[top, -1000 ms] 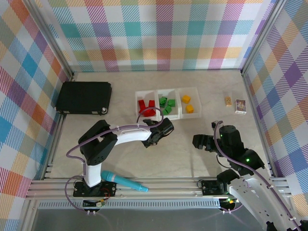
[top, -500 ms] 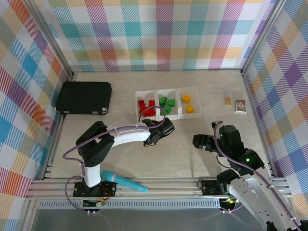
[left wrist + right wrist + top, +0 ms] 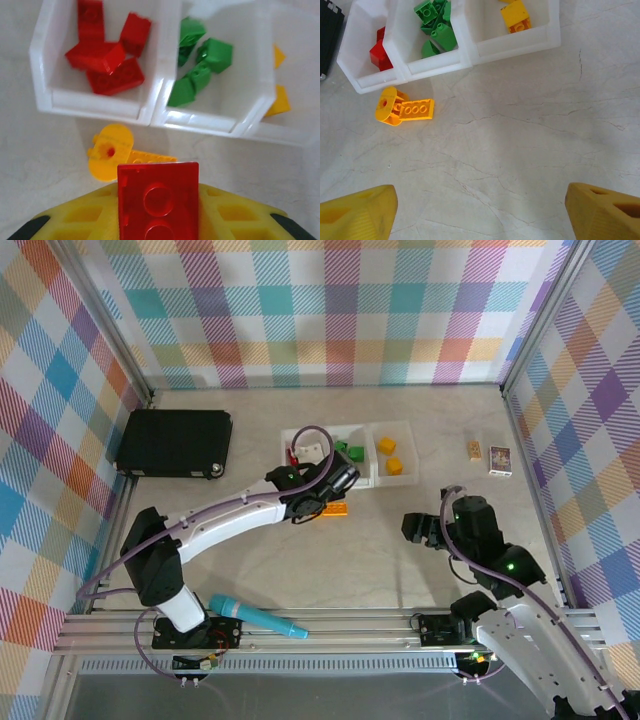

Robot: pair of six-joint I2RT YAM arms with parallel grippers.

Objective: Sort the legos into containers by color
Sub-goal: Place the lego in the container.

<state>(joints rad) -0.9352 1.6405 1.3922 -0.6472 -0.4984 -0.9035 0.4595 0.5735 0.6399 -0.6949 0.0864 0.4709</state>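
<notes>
Top view: left hand (image 3: 322,488) is stretched out to the front of the containers (image 3: 373,468), around the red/green end. Orange legos (image 3: 335,508) lie loose on the counter (image 3: 250,560), just beside that hand on its near side. Right hand (image 3: 420,530) sits well apart to the right, with bare counter around it. Black case (image 3: 175,443) is far left and the cards (image 3: 487,455) far right, both out of the lane.

Left wrist view: left hand is clamped on a red lego (image 3: 158,192), studs up and held flat. It is not yet over a bin. The red bin (image 3: 95,102) is ahead and to the left, so this looks like a carry to drop there. The low front wall needs clearing, and there is room inside beside the red pile.

Right wrist view: the right hand's fingers (image 3: 357,210) are wide apart with nothing between them. The orange legos (image 3: 405,107) lie just beside the bins' front wall, with open counter leading up to them. They likely belong in the yellow bin (image 3: 515,45) at the right end.
</notes>
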